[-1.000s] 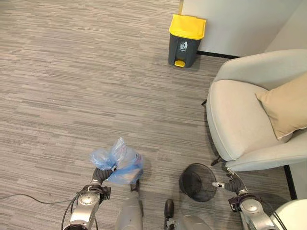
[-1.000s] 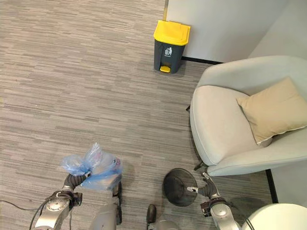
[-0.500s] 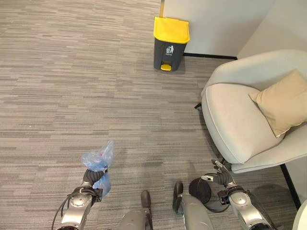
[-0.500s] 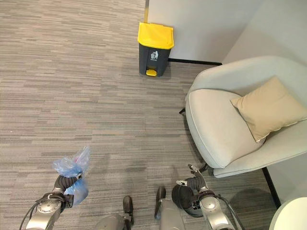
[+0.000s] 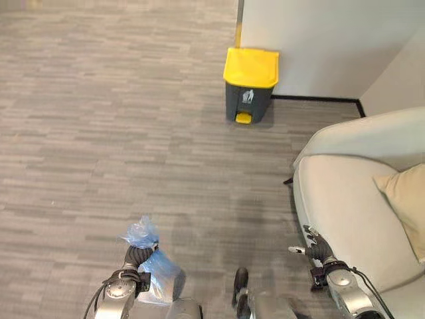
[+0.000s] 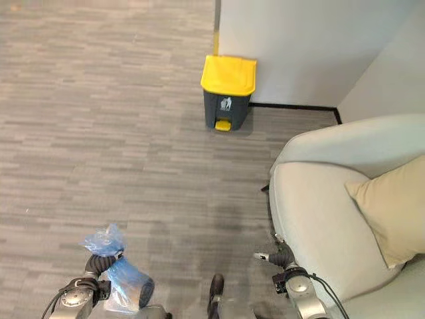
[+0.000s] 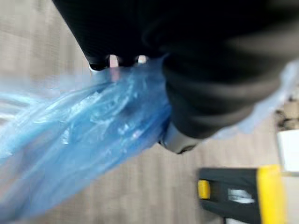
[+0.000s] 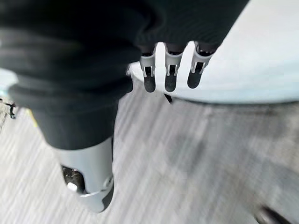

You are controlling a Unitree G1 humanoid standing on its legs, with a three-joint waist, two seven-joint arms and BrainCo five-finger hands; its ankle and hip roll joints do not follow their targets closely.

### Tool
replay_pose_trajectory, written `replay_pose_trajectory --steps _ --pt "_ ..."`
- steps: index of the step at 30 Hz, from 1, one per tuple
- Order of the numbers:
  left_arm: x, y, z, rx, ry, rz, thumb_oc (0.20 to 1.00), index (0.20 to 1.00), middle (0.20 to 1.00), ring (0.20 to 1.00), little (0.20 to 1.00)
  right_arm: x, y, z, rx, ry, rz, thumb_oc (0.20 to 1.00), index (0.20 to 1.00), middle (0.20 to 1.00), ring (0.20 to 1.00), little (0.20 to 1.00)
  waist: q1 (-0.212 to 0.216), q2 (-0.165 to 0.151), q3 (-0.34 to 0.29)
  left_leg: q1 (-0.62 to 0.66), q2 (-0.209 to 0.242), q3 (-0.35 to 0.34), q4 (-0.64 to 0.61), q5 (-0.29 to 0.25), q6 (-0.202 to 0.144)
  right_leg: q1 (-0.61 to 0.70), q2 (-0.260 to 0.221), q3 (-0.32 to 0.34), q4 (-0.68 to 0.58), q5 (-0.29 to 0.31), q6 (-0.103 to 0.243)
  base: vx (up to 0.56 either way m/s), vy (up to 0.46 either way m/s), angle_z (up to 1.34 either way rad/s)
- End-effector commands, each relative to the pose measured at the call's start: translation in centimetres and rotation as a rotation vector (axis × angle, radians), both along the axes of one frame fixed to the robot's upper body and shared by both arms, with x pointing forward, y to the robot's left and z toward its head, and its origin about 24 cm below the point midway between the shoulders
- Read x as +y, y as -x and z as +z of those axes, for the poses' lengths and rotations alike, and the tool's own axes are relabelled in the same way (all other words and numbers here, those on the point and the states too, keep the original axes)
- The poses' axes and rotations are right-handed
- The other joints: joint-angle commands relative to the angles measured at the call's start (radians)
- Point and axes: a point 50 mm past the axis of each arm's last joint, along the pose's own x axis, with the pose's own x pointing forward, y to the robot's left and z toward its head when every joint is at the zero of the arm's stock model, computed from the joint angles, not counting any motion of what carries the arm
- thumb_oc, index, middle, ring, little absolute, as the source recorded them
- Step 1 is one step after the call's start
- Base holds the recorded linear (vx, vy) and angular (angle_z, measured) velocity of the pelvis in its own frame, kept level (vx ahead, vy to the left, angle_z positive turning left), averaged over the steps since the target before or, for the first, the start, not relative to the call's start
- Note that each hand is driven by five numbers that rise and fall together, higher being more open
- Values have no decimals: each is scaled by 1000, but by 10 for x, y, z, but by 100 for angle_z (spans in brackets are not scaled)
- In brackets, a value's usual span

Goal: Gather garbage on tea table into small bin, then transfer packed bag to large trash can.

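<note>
A blue translucent garbage bag (image 5: 154,272) hangs low at my left side, its knotted top (image 5: 139,232) bunched above my left hand (image 5: 135,255), which is shut on the bag's neck. In the left wrist view the blue bag (image 7: 79,135) stretches out from under the curled hand (image 7: 205,88). The large trash can (image 5: 250,84), dark grey with a yellow lid and yellow pedal, stands against the white wall ahead, its lid down. My right hand (image 5: 316,250) hangs at my right beside the armchair, fingers (image 8: 168,70) straight and empty.
A pale grey armchair (image 5: 358,212) with a tan cushion (image 6: 392,212) fills the right side. A white wall (image 5: 332,40) with dark skirting runs behind the can. Striped grey carpet (image 5: 119,133) stretches between me and the can.
The camera has moved forward: the trash can looks larger and nearer. The small black mesh bin by my right hand has dropped out of sight. The bag still hangs from my left hand.
</note>
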Motion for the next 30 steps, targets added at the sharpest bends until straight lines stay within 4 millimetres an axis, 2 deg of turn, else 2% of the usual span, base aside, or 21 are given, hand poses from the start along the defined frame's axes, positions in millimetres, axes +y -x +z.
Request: replay_pose_trajectory --steps 1,5,6,9,10,13,15,17,19,23,25,27,29,30 --pt "6 -13 19 -102 -22 -15 200 200 200 200 200 -16 7 3 -24 11 -51 1000 1000 1000 1000 1000 1 -14 22 7 12 41 -185 49 18 15 -62 -4 22 -114 141 242 3 -23" --pt "9 -11 19 -100 -31 -3 200 200 200 200 200 -15 8 0 -14 10 -65 1000 1000 1000 1000 1000 48 -4 40 -88 -5 59 -337 215 -10 100 -24 23 -4 -141 144 283 46 -21" --pt "9 -10 19 -101 -31 -3 200 200 200 200 200 -14 9 -1 -11 12 -64 1000 1000 1000 1000 1000 56 -2 37 -95 -8 56 -360 232 -15 116 -17 30 -6 -149 147 221 57 -32" --pt "9 -6 17 -92 -30 -6 200 200 200 200 200 -12 9 -2 -2 8 -55 1000 1000 1000 1000 1000 69 -6 26 -80 -15 47 -381 228 -7 142 -11 59 -3 -162 150 370 163 -35" --pt "11 -3 17 -83 -40 -12 200 200 200 200 200 -9 11 -4 7 8 -45 1000 1000 1000 1000 1000 73 -17 5 -61 -24 34 -378 210 12 168 -26 75 2 -172 163 353 185 -49" --pt "14 -2 17 -75 -48 -11 200 200 200 200 200 -3 12 -8 21 -12 -37 1000 1000 1000 1000 1000 75 -36 -12 -27 -38 38 -368 169 41 163 -55 107 52 -163 191 365 215 -38" --pt "17 -4 20 -79 -63 -14 200 200 200 200 200 2 9 -7 17 -19 -18 1000 1000 1000 1000 1000 72 -44 -8 -1 -57 35 -368 144 71 121 -74 136 161 -113 220 240 212 -42" --pt "20 -8 24 -91 -79 -12 200 200 200 200 200 6 6 -5 5 -25 -7 1000 1000 1000 1000 1000 64 -40 0 27 -65 37 -375 123 94 69 -85 152 268 -73 237 194 195 -37" --pt "20 -10 26 -100 -84 -17 200 200 200 200 200 11 4 -5 1 -37 2 1000 1000 1000 1000 1000 52 -28 5 64 -65 35 -395 110 106 -8 -80 152 334 -38 230 216 159 10" --pt "21 -12 29 -114 -83 -11 200 200 200 200 200 12 0 -2 -8 -37 16 1000 1000 1000 1000 1000 28 -7 26 148 -77 20 -432 76 106 -108 -73 96 254 -48 211 296 92 16" --pt "23 -13 28 -115 -79 7 200 200 200 200 200 9 0 -2 -6 -31 15 1000 1000 1000 1000 1000 14 -7 42 210 -98 2 -436 34 100 -185 -92 48 129 -3 222 438 9 7" --pt "22 -11 25 -106 -71 13 200 200 200 200 200 8 2 -3 5 -24 17 1000 1000 1000 1000 1000 1 -2 52 256 -101 -15 -431 1 87 -199 -96 11 37 17 236 380 -46 24" --pt "21 -10 24 -106 -66 17 200 200 200 200 200 6 3 -3 8 -15 17 1000 1000 1000 1000 1000 -5 -2 52 283 -107 -27 -427 -17 77 -210 -101 -12 0 39 243 418 -91 35" --pt "20 -9 24 -107 -65 11 200 200 200 200 200 4 6 -4 11 -15 11 1000 1000 1000 1000 1000 -11 -5 43 317 -112 -48 -425 -47 67 -212 -114 -17 -9 57 249 494 -148 46"
